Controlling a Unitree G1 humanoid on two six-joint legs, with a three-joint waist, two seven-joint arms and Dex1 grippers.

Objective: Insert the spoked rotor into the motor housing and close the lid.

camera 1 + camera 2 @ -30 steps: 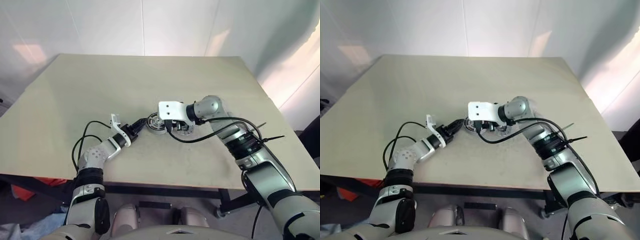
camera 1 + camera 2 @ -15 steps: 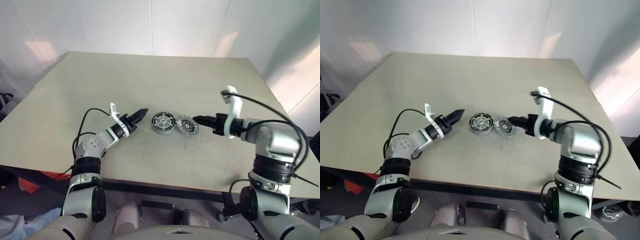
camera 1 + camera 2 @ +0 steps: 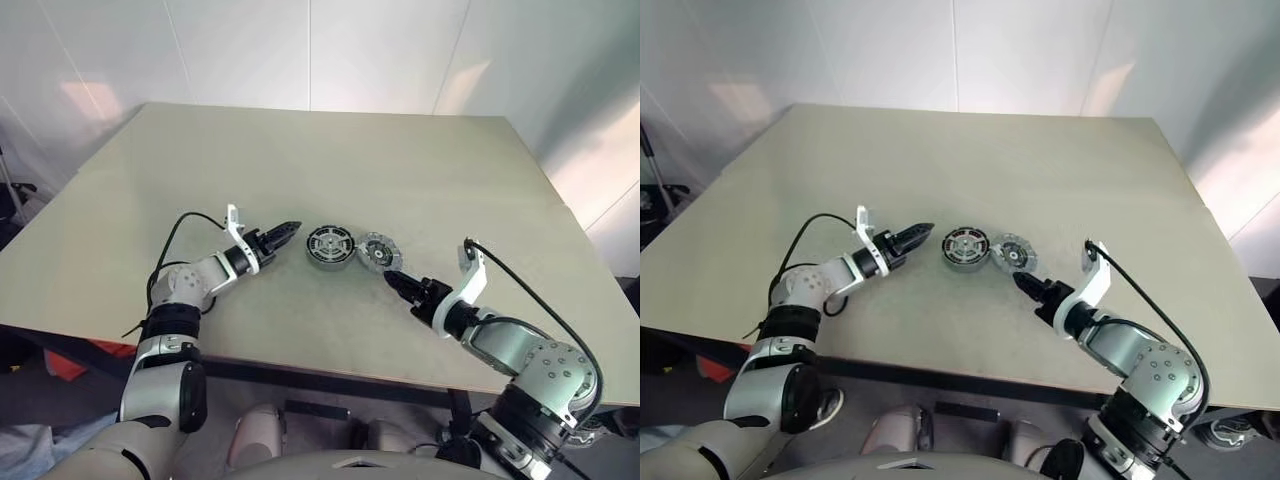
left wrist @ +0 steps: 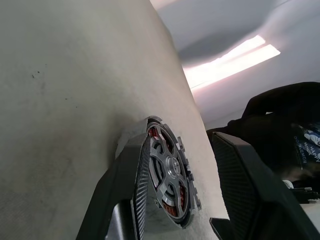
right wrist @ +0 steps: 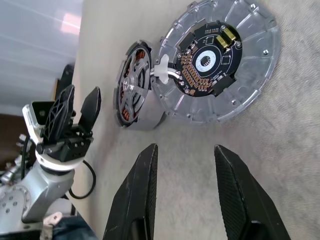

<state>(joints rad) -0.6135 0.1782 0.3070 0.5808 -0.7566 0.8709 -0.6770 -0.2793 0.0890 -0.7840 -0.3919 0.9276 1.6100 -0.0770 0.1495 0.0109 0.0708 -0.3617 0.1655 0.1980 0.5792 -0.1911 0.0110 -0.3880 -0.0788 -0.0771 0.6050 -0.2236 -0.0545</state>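
On the beige tabletop (image 3: 200, 170) sits the short round grey motor housing (image 3: 328, 246), copper windings showing through a spoked rotor (image 5: 131, 91) seated in its open top. Touching its right side lies a flat round silvery disc, the lid (image 3: 378, 251), upturned, with a dark circuit ring and copper contacts around a white centre. The left gripper (image 3: 290, 230) hovers just left of the housing, black fingers (image 4: 131, 185) parted and empty, while the right gripper (image 3: 390, 280) sits near the lid on the robot's side, fingers (image 5: 137, 200) likewise apart, holding nothing.
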